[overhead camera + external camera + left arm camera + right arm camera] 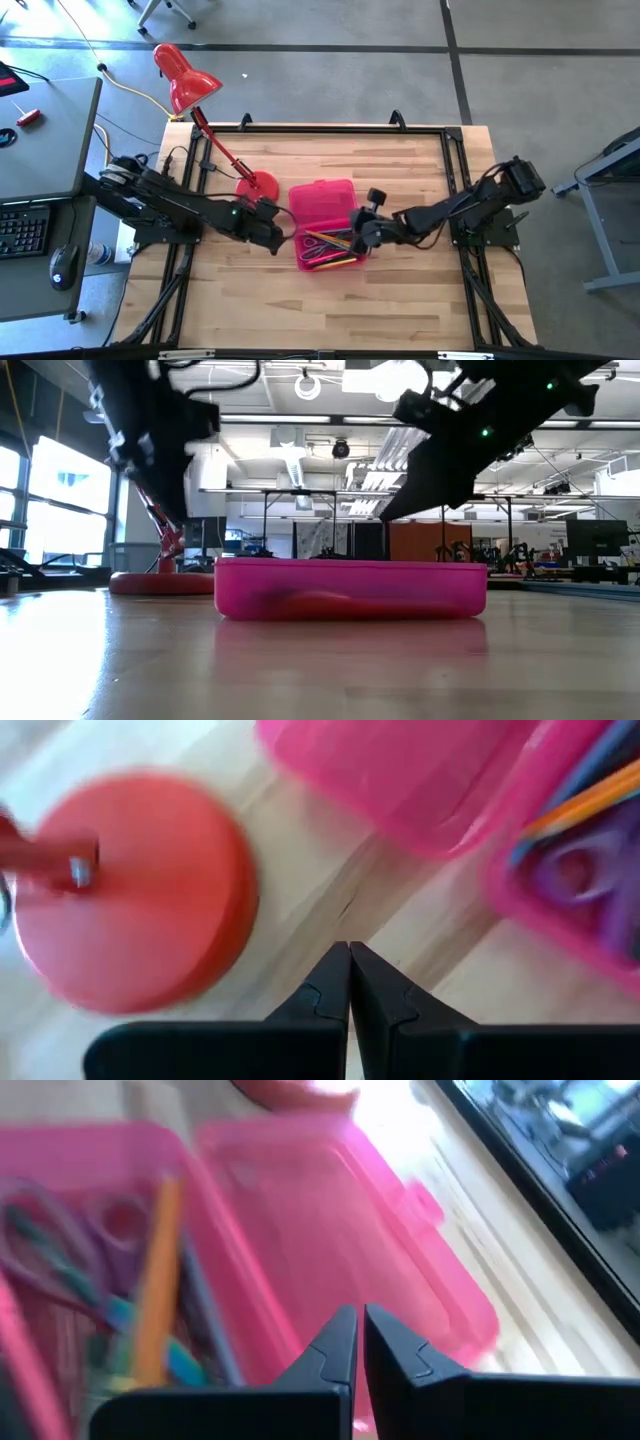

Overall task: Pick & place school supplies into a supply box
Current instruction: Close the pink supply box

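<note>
Both grippers are pinched together, holding nothing: left gripper (272, 232) beside the box (322, 196), right gripper (368, 232) nearer over its lid, supplies (330, 248) inside.

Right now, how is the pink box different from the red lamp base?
The box is rectangular and see-through pink; the lamp base is a round, solid red disc. The box lies open with pencils inside; the base holds nothing but carries the lamp's arm. Both sit flat on the table, side by side.
</note>
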